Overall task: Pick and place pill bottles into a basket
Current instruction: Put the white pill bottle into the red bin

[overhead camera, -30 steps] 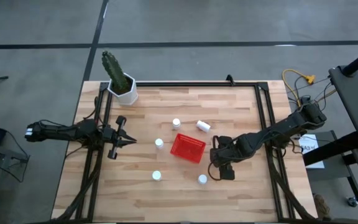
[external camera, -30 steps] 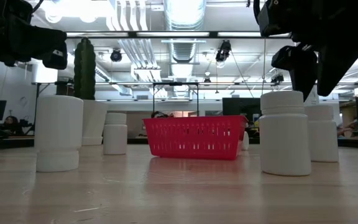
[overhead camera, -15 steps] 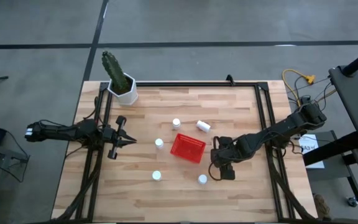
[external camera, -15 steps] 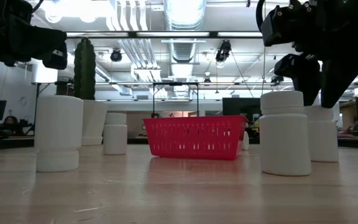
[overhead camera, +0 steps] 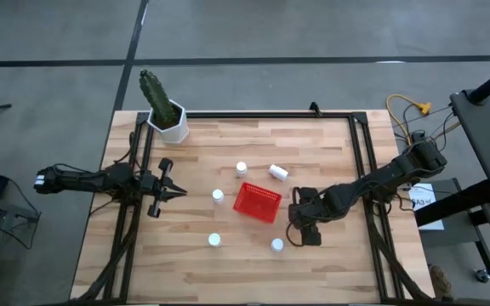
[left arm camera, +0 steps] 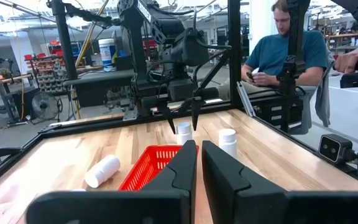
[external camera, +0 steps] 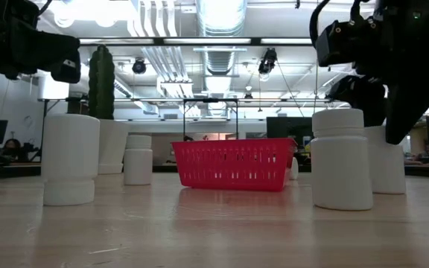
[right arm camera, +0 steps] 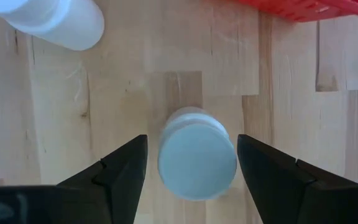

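Observation:
The red basket (overhead camera: 257,201) sits mid-table. White pill bottles stand on their bases around it (overhead camera: 242,168) (overhead camera: 218,196) (overhead camera: 214,240) (overhead camera: 276,245); one lies on its side (overhead camera: 278,172). My right gripper (right arm camera: 192,149) is open, pointing down, right of the basket's near corner. Its fingers stand on either side of another upright bottle (right arm camera: 197,162), which also shows in the low view (external camera: 387,160). My left gripper (overhead camera: 177,194) is shut and empty, hovering at the table's left.
A cactus in a white hexagonal pot (overhead camera: 170,119) stands at the far left corner. A black frame (overhead camera: 270,116) rims the table. The bottle (external camera: 341,160) just beside my right gripper stands close to it. A person sits beyond the table's right side (left arm camera: 284,53).
My right gripper has gone down, its open fingers now lower on either side of the upright bottle. The bottle has stayed where it was.

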{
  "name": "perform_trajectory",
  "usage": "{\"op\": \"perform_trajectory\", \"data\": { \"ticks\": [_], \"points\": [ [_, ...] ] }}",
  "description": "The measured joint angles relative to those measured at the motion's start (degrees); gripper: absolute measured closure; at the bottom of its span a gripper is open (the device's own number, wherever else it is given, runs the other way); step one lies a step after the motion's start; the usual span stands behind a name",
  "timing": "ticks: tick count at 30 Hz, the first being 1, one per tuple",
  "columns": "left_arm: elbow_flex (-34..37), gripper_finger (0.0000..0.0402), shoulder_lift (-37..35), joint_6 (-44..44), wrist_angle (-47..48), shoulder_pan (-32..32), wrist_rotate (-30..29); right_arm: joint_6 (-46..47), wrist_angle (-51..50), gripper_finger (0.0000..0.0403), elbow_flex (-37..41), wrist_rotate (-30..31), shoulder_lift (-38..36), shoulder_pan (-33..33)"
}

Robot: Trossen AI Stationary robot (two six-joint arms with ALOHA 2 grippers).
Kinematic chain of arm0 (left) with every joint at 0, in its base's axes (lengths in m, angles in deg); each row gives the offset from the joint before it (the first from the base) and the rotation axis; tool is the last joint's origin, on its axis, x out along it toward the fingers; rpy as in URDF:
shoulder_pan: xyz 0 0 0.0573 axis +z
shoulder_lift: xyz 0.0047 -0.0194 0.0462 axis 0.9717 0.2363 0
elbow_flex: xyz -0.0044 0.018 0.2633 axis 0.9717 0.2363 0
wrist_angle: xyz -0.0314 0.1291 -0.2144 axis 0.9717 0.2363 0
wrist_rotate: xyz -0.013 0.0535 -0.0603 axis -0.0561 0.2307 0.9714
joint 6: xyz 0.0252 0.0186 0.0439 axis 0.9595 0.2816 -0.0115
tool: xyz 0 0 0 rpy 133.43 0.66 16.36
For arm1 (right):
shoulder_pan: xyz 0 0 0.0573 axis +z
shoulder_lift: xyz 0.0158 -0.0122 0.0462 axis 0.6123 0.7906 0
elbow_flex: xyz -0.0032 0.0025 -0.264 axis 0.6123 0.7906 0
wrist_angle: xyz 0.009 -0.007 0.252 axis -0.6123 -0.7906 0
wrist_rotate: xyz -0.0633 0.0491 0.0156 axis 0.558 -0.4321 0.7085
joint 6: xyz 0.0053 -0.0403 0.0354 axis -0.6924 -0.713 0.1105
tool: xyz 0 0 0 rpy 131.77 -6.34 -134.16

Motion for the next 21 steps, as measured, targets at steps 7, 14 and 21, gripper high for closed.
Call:
{"op": "perform_trajectory", "data": {
  "ticks": [7, 14, 21],
  "points": [
    [0.0, 0.0391, 0.0, 0.0, 0.0, 0.0, 0.0, 0.0, 0.1, 0.0165, 0.2, 1.0, 0.0, -0.3],
    [0.0, 0.0391, 0.0, 0.0, 0.0, 0.0, 0.0, 0.0, 0.3, 0.0165, 0.2, 1.0, 0.0, -0.3],
    [0.0, 0.0391, 0.0, 0.0, 0.0, 0.0, 0.0, 0.2, 0.3, 0.0174, 0.2, 0.6, 0.0, -0.2]
  ]
}}
